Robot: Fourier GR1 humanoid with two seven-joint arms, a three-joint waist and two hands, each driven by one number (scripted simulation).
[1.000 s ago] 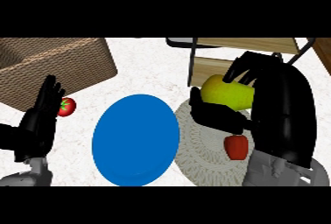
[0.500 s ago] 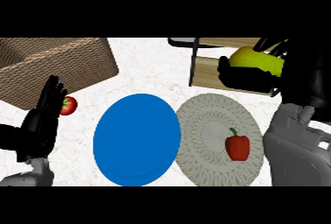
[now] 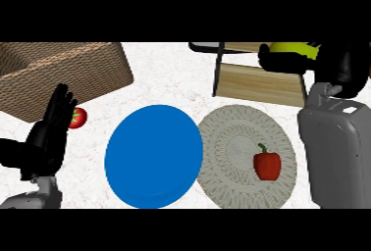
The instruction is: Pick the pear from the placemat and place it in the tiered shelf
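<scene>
Light is bright, even and diffuse over the white speckled counter (image 3: 167, 73). The glossy round blue plate (image 3: 153, 156) shows soft shading near its lower rim. Cast shadows are faint; no glare or blur.

One camera looked steeply down from the robot's head, close over the counter (image 3: 174, 73), with both forearms entering from the lower edge; no second view.

Blue plate (image 3: 153, 157) on the counter (image 3: 167, 73), wicker basket (image 3: 62, 73), tomato (image 3: 77, 117), red pepper (image 3: 267, 165)
</scene>
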